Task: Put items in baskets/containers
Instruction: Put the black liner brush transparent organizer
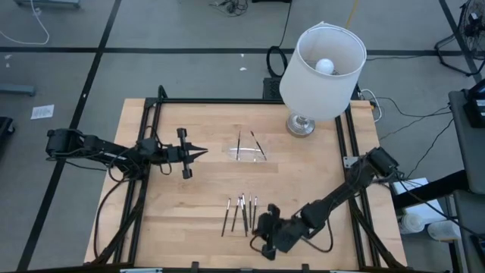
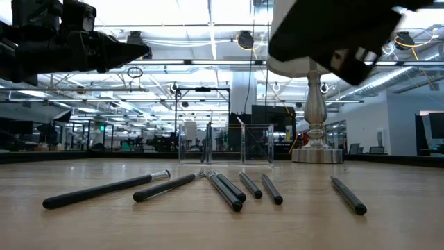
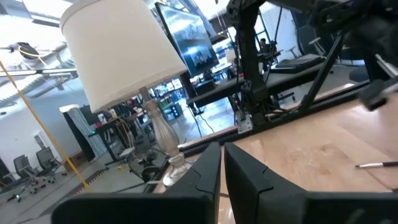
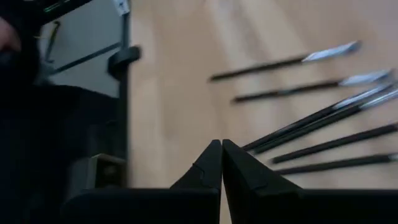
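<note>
The right gripper (image 1: 265,227), its fingers pressed together and holding nothing, hung low at the table's near edge, just beside the row of dark stick tools (image 1: 241,211) lying loose on the wooden table (image 1: 318,178). In the right wrist view its closed tips (image 4: 221,163) pointed at bare wood with the nearest sticks (image 4: 323,134) fanned close by. Farther off, the clear plastic tray (image 1: 245,152) sat mid-table with two sticks (image 1: 256,142) already in it, near the white lamp (image 1: 322,68). The left gripper (image 1: 198,152), also pressed shut and empty, waited above the table beside the tray. The sticks lay bunched and partly touching, so closing on one would likely drag or roll its neighbours. The tray's faint edges also invited a misjudged drop, or a nudge from the left arm close by.
</note>
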`<action>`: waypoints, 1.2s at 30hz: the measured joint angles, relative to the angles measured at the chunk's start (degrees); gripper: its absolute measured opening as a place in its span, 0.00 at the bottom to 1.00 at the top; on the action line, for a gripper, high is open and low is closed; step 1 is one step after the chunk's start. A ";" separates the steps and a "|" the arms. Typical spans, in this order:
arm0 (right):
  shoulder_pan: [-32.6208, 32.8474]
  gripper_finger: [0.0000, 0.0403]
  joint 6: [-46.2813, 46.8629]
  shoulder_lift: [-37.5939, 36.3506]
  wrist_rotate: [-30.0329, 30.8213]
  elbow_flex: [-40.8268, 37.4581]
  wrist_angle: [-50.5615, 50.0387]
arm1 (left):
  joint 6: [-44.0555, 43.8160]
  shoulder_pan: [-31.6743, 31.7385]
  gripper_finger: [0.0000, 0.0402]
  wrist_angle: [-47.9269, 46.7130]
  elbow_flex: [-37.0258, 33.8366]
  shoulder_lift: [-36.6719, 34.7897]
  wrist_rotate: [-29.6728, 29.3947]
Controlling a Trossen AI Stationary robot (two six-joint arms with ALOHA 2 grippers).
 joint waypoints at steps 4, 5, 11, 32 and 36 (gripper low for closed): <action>1.16 0.00 2.32 5.07 -3.83 3.67 -2.15 | -0.46 0.00 0.08 -0.01 0.00 0.00 -0.31; 1.19 0.00 2.30 5.92 -4.83 4.47 -2.14 | -0.61 0.00 0.08 0.00 0.00 0.00 -0.30; 0.56 0.00 2.31 9.26 -7.25 6.02 -2.78 | -1.18 0.00 0.08 0.09 0.00 -0.02 -0.36; 0.62 0.00 17.81 8.92 -9.02 6.21 -19.60 | -1.15 0.00 0.08 -0.01 0.00 -0.02 -0.40; 1.21 0.00 20.02 8.84 -10.57 6.21 -21.15 | -1.15 0.00 0.08 0.01 0.00 -0.02 -0.40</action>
